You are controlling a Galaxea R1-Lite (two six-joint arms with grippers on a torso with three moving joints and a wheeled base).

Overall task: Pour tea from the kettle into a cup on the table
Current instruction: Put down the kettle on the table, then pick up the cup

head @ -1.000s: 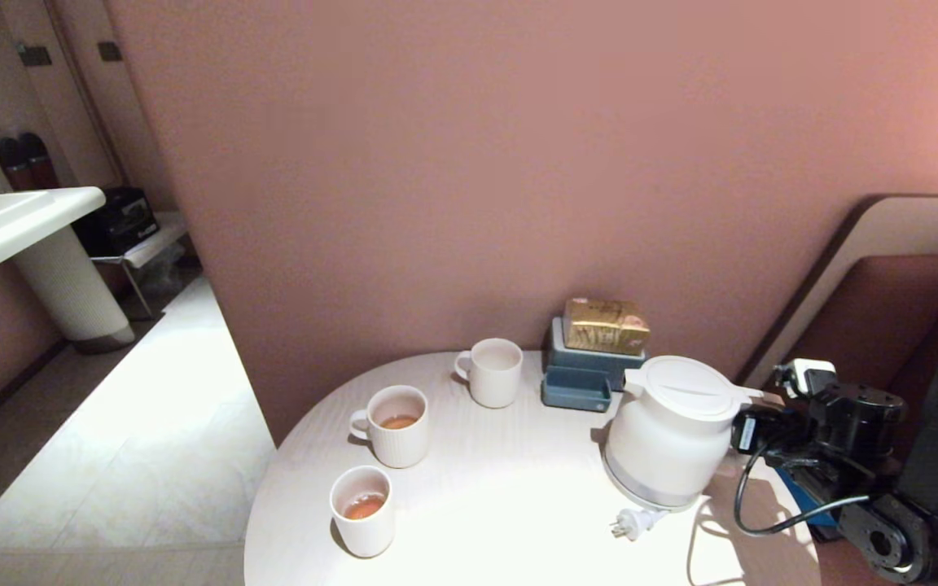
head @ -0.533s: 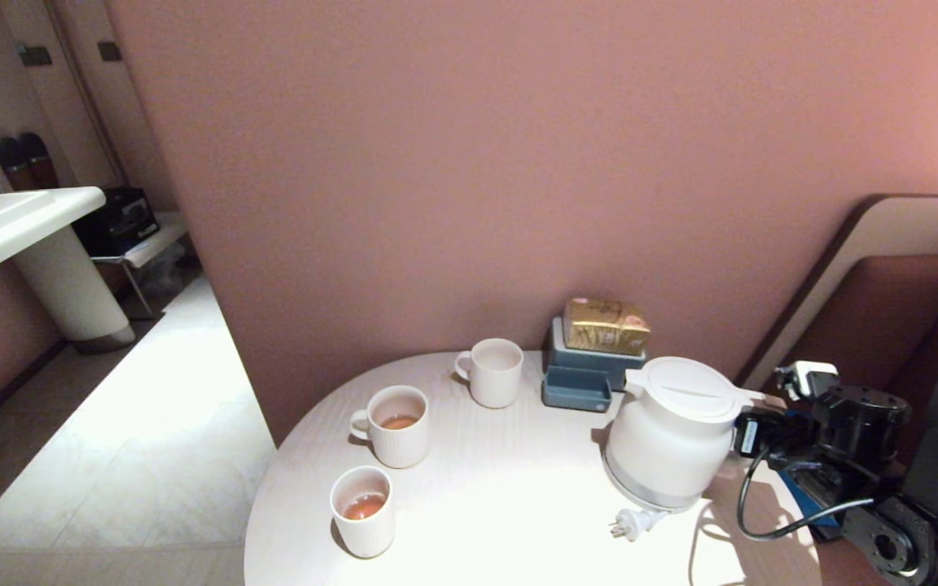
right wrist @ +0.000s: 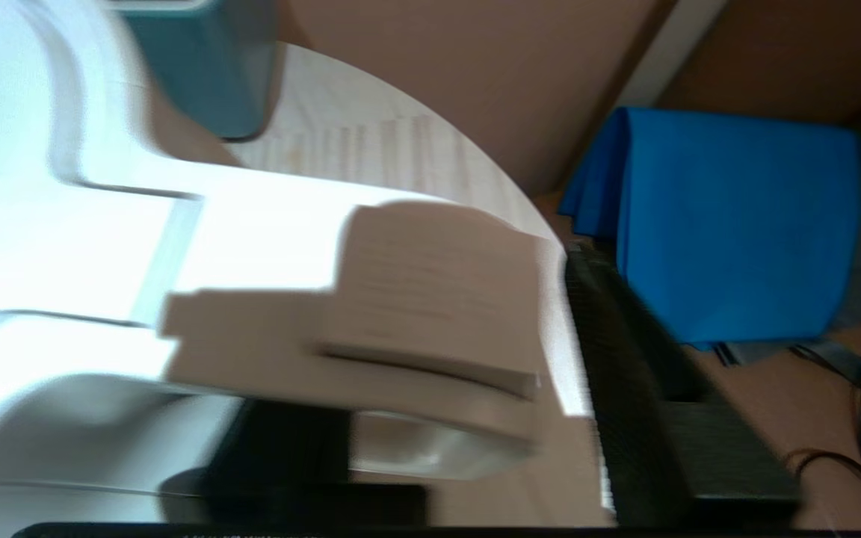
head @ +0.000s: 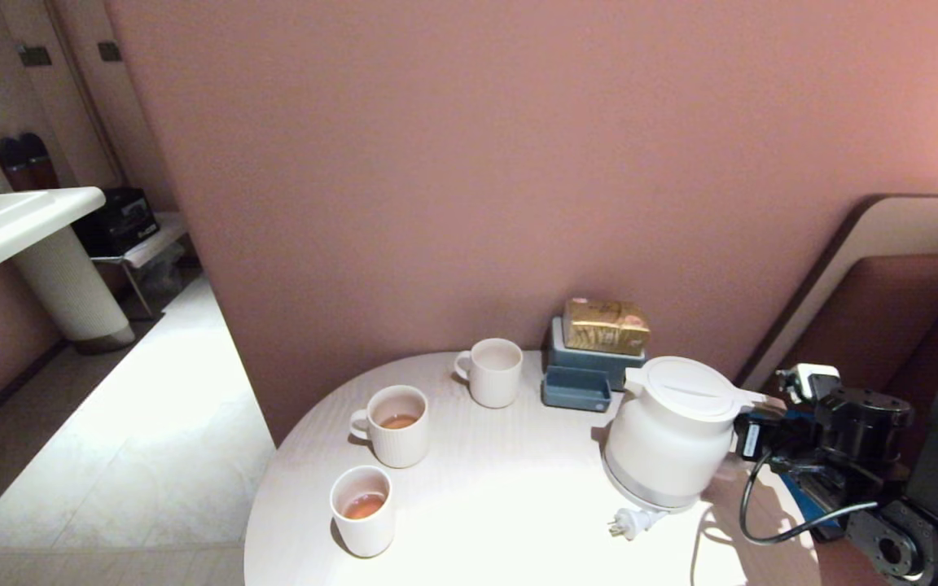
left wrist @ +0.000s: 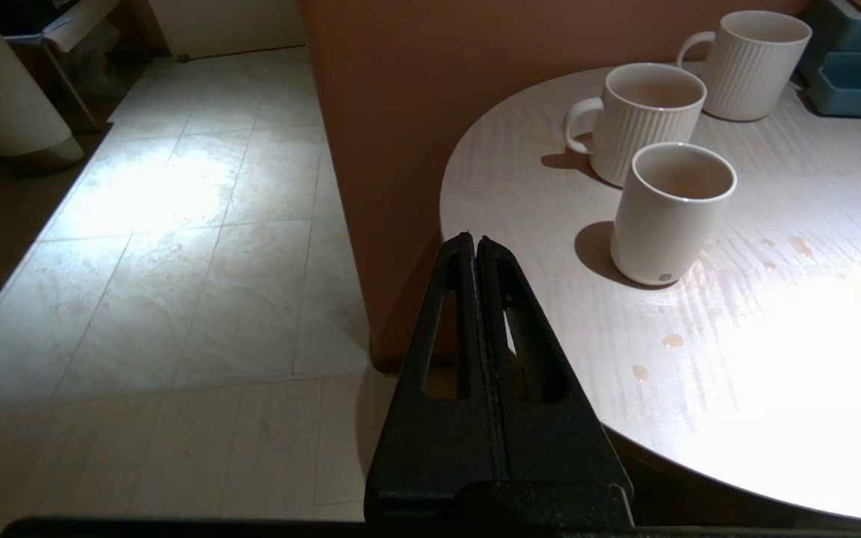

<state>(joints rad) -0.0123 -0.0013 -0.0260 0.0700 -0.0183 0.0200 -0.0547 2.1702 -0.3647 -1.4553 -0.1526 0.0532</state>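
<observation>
The white kettle point(head: 668, 439) stands upright on the right side of the round white table point(head: 510, 505). My right gripper point(head: 750, 435) is at its handle point(right wrist: 430, 299), jaws open, with a strip of table showing between the handle and one black finger point(right wrist: 625, 359). The small plain cup point(head: 363, 509) stands near the table's front left edge with reddish-brown tea point(head: 364, 505) in it. The left wrist view shows the same cup point(left wrist: 670, 217). My left gripper point(left wrist: 474, 243) hangs shut and empty off the table's left edge, above the floor.
Two ribbed mugs point(head: 394, 426) point(head: 494, 372) stand behind the cup. A blue tray with a gold box point(head: 595, 350) sits by the wall behind the kettle. The kettle's plug point(head: 630, 521) lies on the table. Tea drops point(left wrist: 673, 340) spot the table. A blue cloth point(right wrist: 729, 224) lies right of it.
My right gripper has opened off the kettle's handle and drawn slightly back to the right. The kettle, cup and left arm have stayed put.
</observation>
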